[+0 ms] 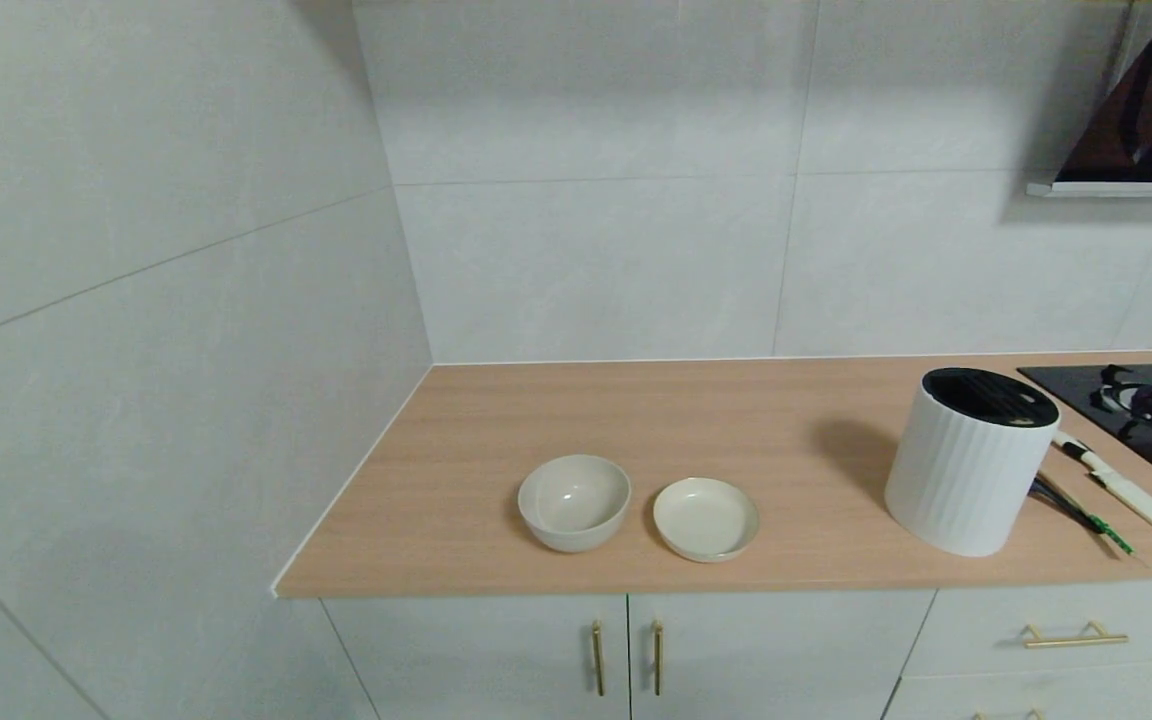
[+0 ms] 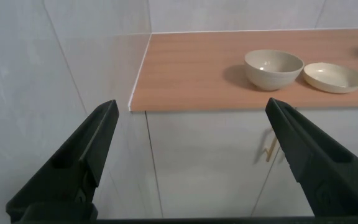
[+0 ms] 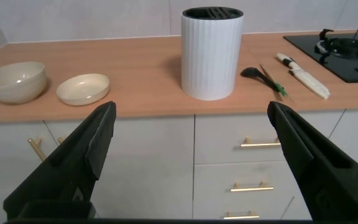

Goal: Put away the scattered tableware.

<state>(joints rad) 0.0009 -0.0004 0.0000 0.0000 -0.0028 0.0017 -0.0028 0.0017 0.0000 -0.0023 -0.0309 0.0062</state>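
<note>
The left pincer (image 2: 190,106) is held in front of the cabinet doors (image 1: 556,650), above the level of the worktop (image 1: 736,420), near its end by the side wall; its two dark fingers are spread wide apart with nothing between them. The right pincer (image 3: 190,109) sits at the same height further along, facing the drawer fronts (image 3: 260,162), likewise released and carrying nothing. On the worktop a pale bowl (image 1: 574,502) stands upright near the front edge, with a shallow dish (image 1: 706,518) just beside it on the stove side, the two apart. Well to the right stands a ribbed white holder (image 1: 968,462) with a dark slotted top. Just beyond it lie a black spoon (image 3: 253,73) and chopsticks (image 3: 273,82) with a green band, partly hidden behind the holder in the head view, and next to them a white-bladed knife (image 1: 1131,492) lying flat close to the black gas hob (image 1: 1151,410). A range hood (image 1: 1136,110) hangs on the tiled wall above the hob. Gold handles (image 1: 626,655) show on the doors below the bowl and dish.
</note>
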